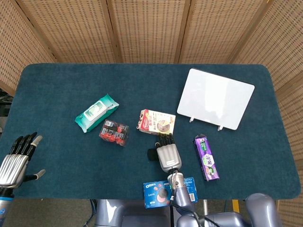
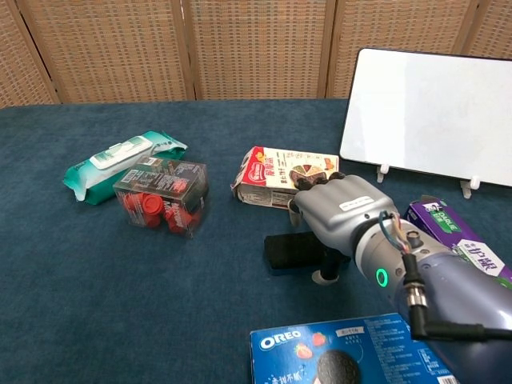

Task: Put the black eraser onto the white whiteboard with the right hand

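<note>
Fingers (image 2: 308,190) over black eraser (image 2: 292,252) right end — left edge clear | whiteboard (image 1: 215,98) well apart

black eraser (image 2: 292,252) half hidden by right robot hand (image 2: 340,214)

The table (image 2: 96,320) is wearing a soft, fuzzy dark blue cloth, and the wall (image 1: 151,28) behind is looking like rough woven straw. The right hand (image 2: 340,212) is shining like smooth grey metal, while the black eraser (image 2: 292,252) is looking dull and soft. The white whiteboard (image 2: 432,112) is looking smooth and shiny, and the Oreo box (image 2: 352,356) is showing glossy blue card.
</note>
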Controlling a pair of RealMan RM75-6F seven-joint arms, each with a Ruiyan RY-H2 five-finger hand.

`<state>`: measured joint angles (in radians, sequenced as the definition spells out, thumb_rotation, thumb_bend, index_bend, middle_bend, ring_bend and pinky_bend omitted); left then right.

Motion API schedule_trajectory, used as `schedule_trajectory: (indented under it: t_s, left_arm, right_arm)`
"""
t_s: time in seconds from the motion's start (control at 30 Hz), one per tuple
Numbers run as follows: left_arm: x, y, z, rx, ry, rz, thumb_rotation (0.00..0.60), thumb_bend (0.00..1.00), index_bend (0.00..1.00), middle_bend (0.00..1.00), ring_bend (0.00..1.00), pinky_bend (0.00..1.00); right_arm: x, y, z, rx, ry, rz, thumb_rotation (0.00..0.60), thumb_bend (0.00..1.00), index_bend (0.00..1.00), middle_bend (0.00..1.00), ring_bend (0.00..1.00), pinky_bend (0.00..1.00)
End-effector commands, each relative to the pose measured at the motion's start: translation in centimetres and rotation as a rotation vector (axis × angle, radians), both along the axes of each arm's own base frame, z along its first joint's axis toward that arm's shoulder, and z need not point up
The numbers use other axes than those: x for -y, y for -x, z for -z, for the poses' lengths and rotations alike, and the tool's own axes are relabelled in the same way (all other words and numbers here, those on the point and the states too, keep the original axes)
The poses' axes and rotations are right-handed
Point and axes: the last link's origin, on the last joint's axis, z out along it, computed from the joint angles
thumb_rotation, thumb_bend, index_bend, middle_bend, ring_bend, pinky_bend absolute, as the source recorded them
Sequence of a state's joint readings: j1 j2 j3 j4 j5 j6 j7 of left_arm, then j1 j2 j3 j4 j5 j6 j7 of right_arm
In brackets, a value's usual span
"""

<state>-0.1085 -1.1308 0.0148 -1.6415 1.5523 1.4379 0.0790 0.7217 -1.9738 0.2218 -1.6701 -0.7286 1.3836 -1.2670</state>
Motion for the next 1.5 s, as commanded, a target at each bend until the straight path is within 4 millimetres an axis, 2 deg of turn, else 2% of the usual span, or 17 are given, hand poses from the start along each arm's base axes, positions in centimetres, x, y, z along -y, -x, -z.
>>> schedule_trajectory:
  t_s: [0.03,0.9,1.5]
  left_arm:
    - [0.0,0.0,0.0,0.0,0.0,0.0,0.6,0.14,0.0,0.0,0.0,0.0]
    - [0.0,0.0,-0.2,0.007,-0.002,0.002,0.6,0.14,0.0,0.0,0.0,0.0]
    - [0.1,0.0,-0.2,0.008,-0.001,0.003,0.6,0.14,0.0,0.0,0.0,0.0]
  right_arm:
    - [0.0,-0.1,0.1,0.001,-0.001,-0.001,0.6,0.31,0.27,0.0,0.0,0.0]
    - [0.3,-0.3,1.3,-0.004,-0.01,-0.011,0.6,0.31,0.32,0.0,0.0,0.0]
    - [0.5,-0.3,0.7,-0.009,0.018,-0.03,0.6,0.34,0.4,0.0,0.0,0.0]
